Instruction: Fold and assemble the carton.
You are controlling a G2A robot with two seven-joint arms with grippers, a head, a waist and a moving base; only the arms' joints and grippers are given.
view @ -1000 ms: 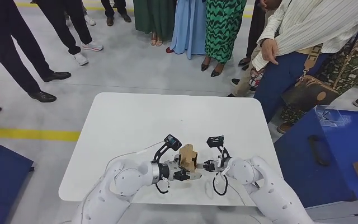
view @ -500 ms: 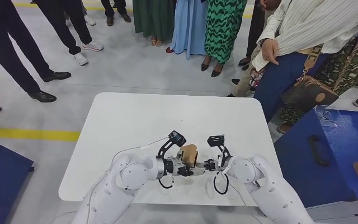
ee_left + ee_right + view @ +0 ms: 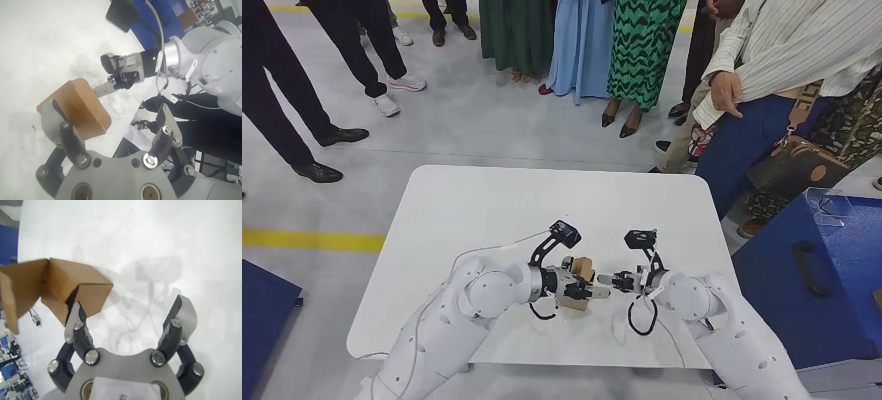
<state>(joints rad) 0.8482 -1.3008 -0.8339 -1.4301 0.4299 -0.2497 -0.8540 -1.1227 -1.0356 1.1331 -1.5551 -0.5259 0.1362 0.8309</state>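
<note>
Partly folded brown carton (image 3: 580, 271), one seam gaping, white table (image 3: 492, 210)

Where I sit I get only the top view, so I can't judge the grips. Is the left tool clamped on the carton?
Observer: No. The left tool is open. One finger rests against a panel of the carton, and the other is clear of it.
Operator: And the right tool?
Observer: The right tool is open too. One fingertip touches the carton at its gaping seam, and the other stands free over the table.
</note>
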